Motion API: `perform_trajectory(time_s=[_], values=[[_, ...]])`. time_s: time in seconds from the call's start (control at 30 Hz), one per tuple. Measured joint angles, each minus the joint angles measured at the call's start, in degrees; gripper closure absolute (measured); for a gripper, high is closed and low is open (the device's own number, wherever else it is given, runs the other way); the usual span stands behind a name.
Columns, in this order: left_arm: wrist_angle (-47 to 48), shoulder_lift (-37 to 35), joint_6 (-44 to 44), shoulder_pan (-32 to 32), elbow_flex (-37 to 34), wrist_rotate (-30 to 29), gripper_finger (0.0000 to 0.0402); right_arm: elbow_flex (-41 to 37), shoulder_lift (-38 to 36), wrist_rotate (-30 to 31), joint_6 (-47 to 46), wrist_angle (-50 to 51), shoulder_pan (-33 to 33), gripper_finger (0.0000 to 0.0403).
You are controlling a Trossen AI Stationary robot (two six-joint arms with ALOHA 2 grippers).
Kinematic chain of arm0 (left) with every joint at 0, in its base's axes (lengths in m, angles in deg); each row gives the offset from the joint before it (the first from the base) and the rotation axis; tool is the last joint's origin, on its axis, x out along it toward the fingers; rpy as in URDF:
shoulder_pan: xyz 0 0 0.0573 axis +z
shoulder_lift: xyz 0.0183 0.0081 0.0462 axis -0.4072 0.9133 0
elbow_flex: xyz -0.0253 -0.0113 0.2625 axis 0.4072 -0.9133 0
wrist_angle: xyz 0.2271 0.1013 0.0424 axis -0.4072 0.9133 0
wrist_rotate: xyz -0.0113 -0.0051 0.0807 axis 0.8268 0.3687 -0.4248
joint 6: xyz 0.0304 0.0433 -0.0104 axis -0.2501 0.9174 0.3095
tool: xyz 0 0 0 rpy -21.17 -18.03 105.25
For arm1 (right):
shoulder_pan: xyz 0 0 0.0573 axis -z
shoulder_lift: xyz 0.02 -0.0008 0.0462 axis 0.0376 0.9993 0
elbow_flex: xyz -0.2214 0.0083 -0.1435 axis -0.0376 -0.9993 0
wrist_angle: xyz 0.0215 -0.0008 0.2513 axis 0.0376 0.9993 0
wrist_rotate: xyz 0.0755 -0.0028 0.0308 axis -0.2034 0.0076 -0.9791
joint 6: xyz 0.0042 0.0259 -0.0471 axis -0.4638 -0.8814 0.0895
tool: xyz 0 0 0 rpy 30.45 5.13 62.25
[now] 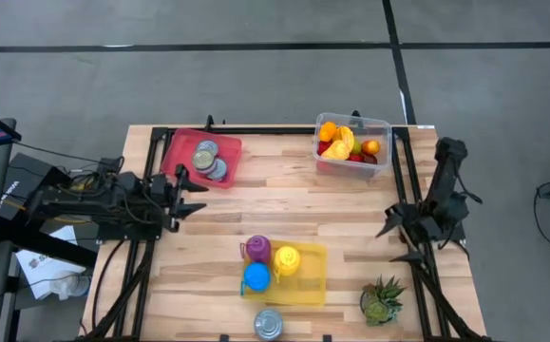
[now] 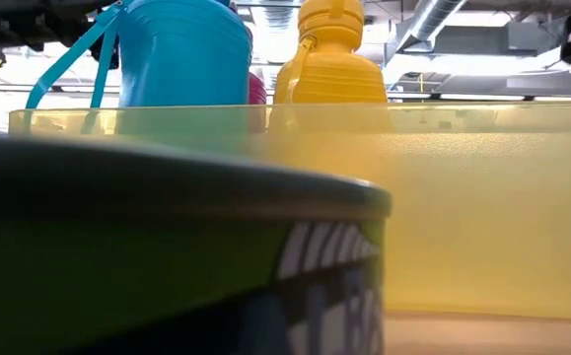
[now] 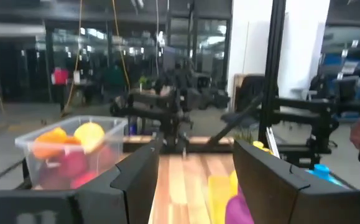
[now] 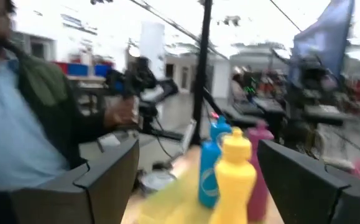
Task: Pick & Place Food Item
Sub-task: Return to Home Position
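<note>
High view: round silver-lidded cans [image 1: 210, 160] lie in red bin [image 1: 181, 150]

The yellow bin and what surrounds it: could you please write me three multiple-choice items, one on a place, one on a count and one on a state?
1. Where is the silver can? A. inside a bin B. on the table, just outside the yellow bin C. in a gripper
2. How many bottles stand in the yellow bin? A. two B. three C. four
3. How are the left gripper's fingers? A. apart, holding nothing B. shut on a can C. shut on a bottle
Answers: 1 B, it lies on bare wood beside the bin; 2 B, purple, yellow and blue; 3 A, the left wrist view shows a wide gap between them.
</note>
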Motion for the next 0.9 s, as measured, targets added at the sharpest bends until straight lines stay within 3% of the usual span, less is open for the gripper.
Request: perform_trajectory(time_s=[0.1, 0.23, 0.37, 0.47, 0.67, 0.9], values=[[-9.2, 0.7, -0.2, 1.2, -4.4, 1.4, 0.02, 0.0, 0.1, -4.9, 2.6, -1.8, 2.3, 0.0086], [-15.8, 1.4, -2.5, 4.5, -10.7, 1.9, 0.0197, 0.0, -1.3, -9.9, 6.8, -2.1, 10.1, 0.0086], [-14.7, 2.6, -3.1, 8.1, -11.4, 4.6, 0.0196, 0.0, -1.7, -13.4, 5.5, -0.4, 21.7, 0.0086], [-18.0, 3.3, -1.4, 9.9, -11.4, 7.9, 0.0196, 0.0, -1.7, -19.2, 0.9, 3.6, 32.0, 0.0086], [-18.0, 3.2, 1.0, 13.4, -11.4, 8.4, 0.0196, 0.0, -1.7, -27.3, -6.5, 9.1, 50.4, 0.0086], [-17.8, 3.2, 0.1, 16.8, -11.4, 18.5, 0.0196, 0.0, -1.7, -37.2, -8.7, 10.1, 62.1, 0.0086]])
